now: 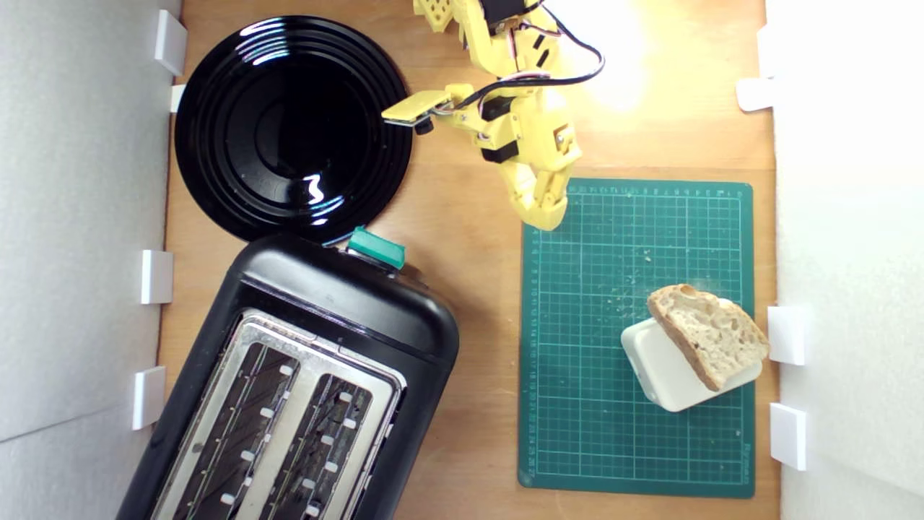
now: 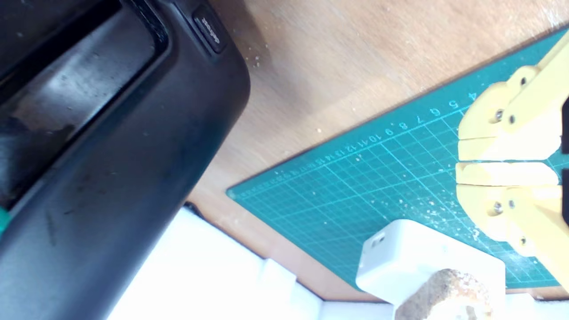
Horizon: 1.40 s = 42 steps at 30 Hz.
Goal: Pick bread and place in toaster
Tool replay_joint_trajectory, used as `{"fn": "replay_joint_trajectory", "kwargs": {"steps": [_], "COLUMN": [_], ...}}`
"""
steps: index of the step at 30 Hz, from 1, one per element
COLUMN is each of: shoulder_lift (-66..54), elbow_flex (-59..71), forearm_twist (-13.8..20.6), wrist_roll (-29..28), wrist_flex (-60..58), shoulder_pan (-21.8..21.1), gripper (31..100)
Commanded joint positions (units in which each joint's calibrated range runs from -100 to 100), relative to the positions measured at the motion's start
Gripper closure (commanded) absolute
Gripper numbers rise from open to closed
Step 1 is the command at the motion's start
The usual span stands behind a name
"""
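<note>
Exterior view: end effector [image 1: 546, 217] closed and empty above the green mat's [image 1: 613, 433] corner. Bread [image 1: 709, 334] leans on a white block [image 1: 660, 368]; toaster [image 1: 303, 390] stands well apart.

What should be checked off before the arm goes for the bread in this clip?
1. Gripper empty: ok, nothing between its fingertips in either view.
2. Jaws open enough for the slice: not ok, the wrist view shows them nearly together.
3. Bread reachable: ok, it leans uncovered on the white block on the green mat.
4. Gripper over the bread: not ok, it sits at the mat's far corner, apart from the slice.
5. Toaster slots free: ok, both look empty in the exterior view.
6. Lever knob position: cannot tell whether up or down.
</note>
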Motion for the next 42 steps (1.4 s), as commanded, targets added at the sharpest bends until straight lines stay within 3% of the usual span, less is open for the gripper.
{"fn": "replay_joint_trajectory", "kwargs": {"steps": [1,7,11,17,24,34,42], "shoulder_lift": [6.1,15.9,20.2,28.1,35.7,37.4,37.3], "elbow_flex": [-0.9,-1.0,-1.6,-9.4,-17.9,-21.4,-21.5], "forearm_twist": [1.0,0.9,0.9,0.3,0.9,1.0,0.3], "wrist_roll": [-0.2,-0.2,-0.2,-0.2,-0.3,-4.6,-5.0], "wrist_flex": [-10.6,-22.6,-28.1,-28.8,-29.0,-29.4,-29.5], "shoulder_pan": [-0.9,-0.9,-1.0,-2.4,-5.0,-8.5,-10.7], "gripper": [87.7,83.7,77.4,67.0,62.5,51.1,47.2]}}
